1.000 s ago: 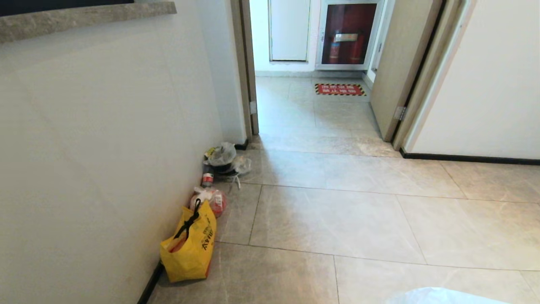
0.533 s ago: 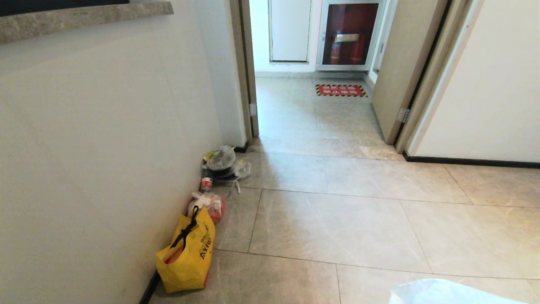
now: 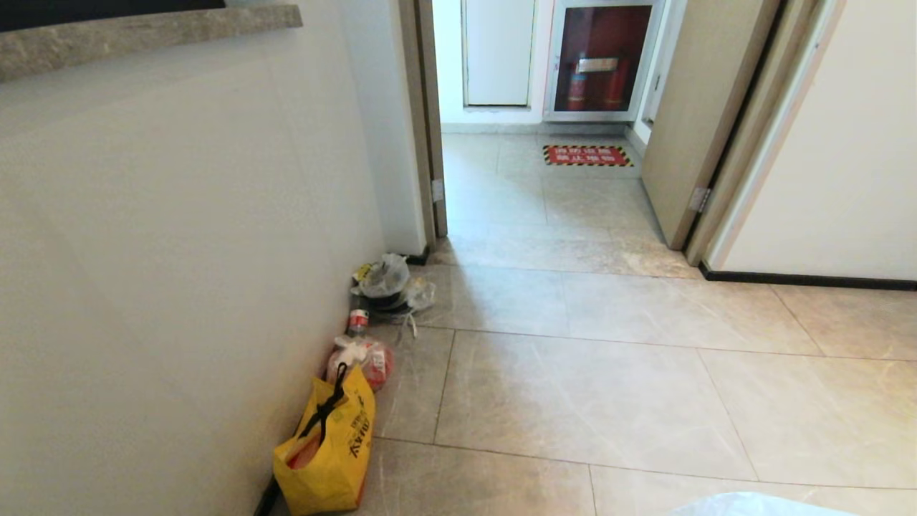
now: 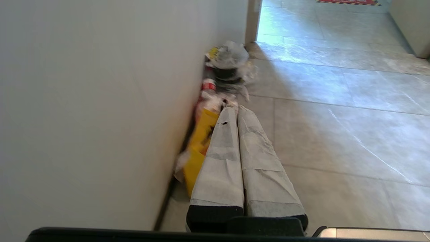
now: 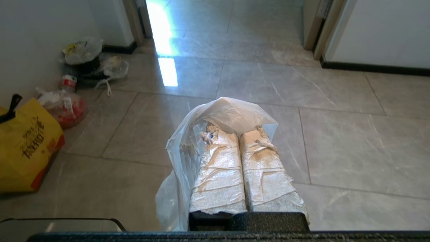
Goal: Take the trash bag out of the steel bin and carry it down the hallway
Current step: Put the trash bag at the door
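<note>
Jaws first: our right gripper (image 5: 239,134) is closed on the trash bag (image 5: 188,148), whose thin white plastic drapes over the fingertips and hangs down on the gripper's left side; in the head view only a sliver of the bag (image 3: 759,504) shows at the bottom edge. Our left gripper (image 4: 233,112) has its jaws pressed together on nothing, parked near the wall. So the bag already hangs from the right arm, and the left has no part in the carry. Beside the wall sit a yellow bag (image 3: 326,451) and other rubbish bags (image 3: 387,283). Beyond them the hallway (image 3: 573,208) opens straight ahead through the doorway; we judge the carry runs that way.
</note>
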{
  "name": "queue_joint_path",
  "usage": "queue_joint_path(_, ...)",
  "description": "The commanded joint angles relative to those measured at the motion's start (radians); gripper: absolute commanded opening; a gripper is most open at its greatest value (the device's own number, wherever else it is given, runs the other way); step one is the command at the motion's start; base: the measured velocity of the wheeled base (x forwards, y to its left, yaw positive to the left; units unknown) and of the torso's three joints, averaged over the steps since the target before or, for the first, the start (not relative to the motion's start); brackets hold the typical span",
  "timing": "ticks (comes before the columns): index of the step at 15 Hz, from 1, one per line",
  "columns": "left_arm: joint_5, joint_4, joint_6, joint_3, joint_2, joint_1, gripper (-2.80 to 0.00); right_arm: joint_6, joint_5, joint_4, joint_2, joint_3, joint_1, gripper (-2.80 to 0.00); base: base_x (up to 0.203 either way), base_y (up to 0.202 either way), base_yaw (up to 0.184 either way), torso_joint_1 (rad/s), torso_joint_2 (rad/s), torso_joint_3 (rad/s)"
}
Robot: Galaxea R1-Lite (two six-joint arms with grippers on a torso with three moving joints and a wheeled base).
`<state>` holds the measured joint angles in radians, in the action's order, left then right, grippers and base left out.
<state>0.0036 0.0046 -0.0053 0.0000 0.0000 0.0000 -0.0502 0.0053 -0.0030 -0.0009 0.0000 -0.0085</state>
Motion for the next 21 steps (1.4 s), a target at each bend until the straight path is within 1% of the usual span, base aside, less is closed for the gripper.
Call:
queue_joint_path(1,0.000,0.000,-0.001,0.000,0.000,0.000,-2.80,0.000,0.001,0.000,0.001,0.000,0.001,-2.80,0.201,0.197,-0.001,0.002,0.00,0.000)
queue_joint_path(5,0.001,0.000,0.001,0.000,0.000,0.000,-2.80,0.000,0.001,0.000,0.001,0.000,0.001,-2.80,0.162,0.167,0.003,0.003,0.00,0.000)
queue_joint_path(21,-0.001,0.000,0.002,0.000,0.000,0.000,-2.80,-0.008,0.005,0.001,0.001,0.000,0.001,-2.80,0.001,0.002,0.001,0.000,0.00,0.000)
